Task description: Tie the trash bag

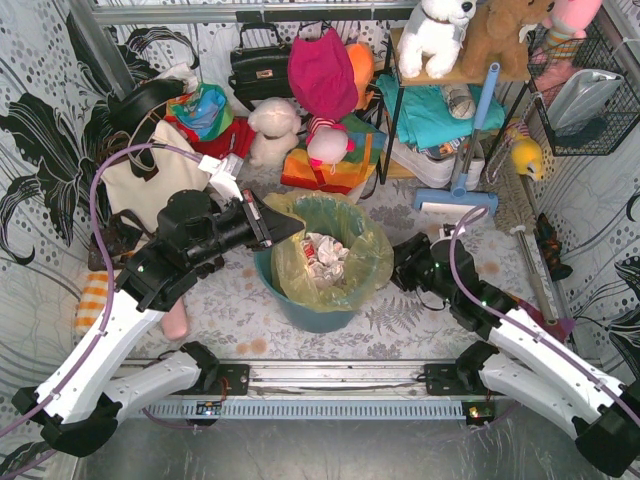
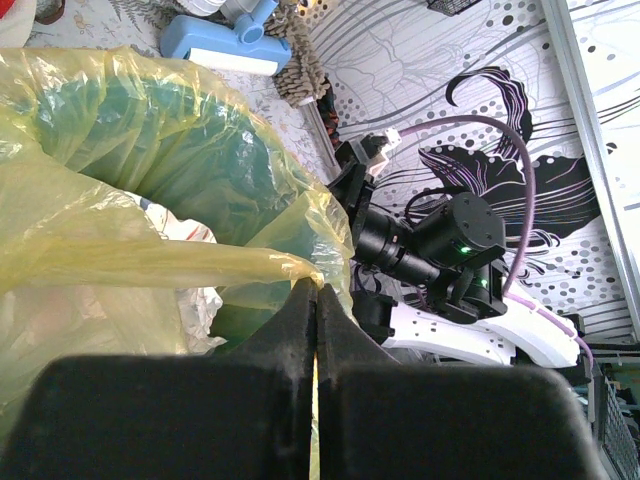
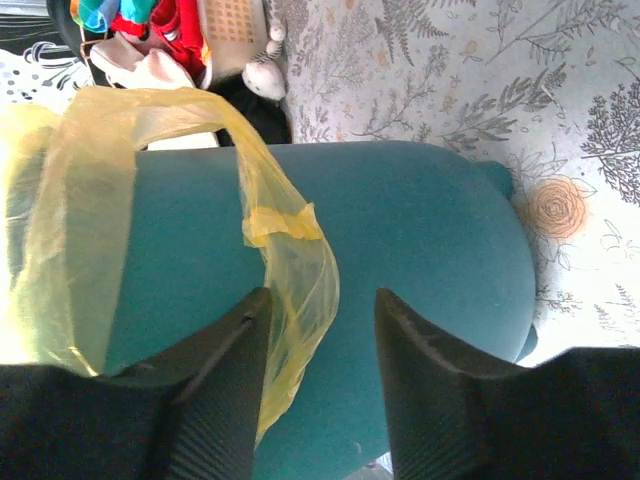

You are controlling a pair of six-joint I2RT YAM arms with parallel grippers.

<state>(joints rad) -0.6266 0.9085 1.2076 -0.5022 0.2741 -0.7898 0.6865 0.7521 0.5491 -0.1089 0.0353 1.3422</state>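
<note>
Left gripper (image 2: 317, 292): clamped fully shut on a drawn-out fold of the trash bag (image 2: 120, 250), with yellow film pinched in the seam between the jaws. Sits at about 10 o'clock of the bin mouth in the top view, tip just over the rim, holding that fold out in a taut ridge.

Right gripper (image 3: 322, 305): partly open, gripping nothing. Faces the outer wall of the teal bin (image 3: 430, 230) from about 3 o'clock. A loose flap of the bag hangs down in the gap, close against one finger (image 3: 225, 380); cannot tell whether touching.

Trash bag: lines the teal bin, top edge folded out over the rim and billowing widest from 3 to 5 o'clock. Stands on the patterned table (image 1: 230, 300) between the two arms. Shows crumpled white-and-red paper (image 1: 325, 258) inside, near the middle.

Further out, at 12 o'clock: a white plush toy (image 1: 272, 130) amid piled bags and cloth. At 1 to 2 o'clock: a blue-handled sweeper (image 1: 448, 203).
</note>
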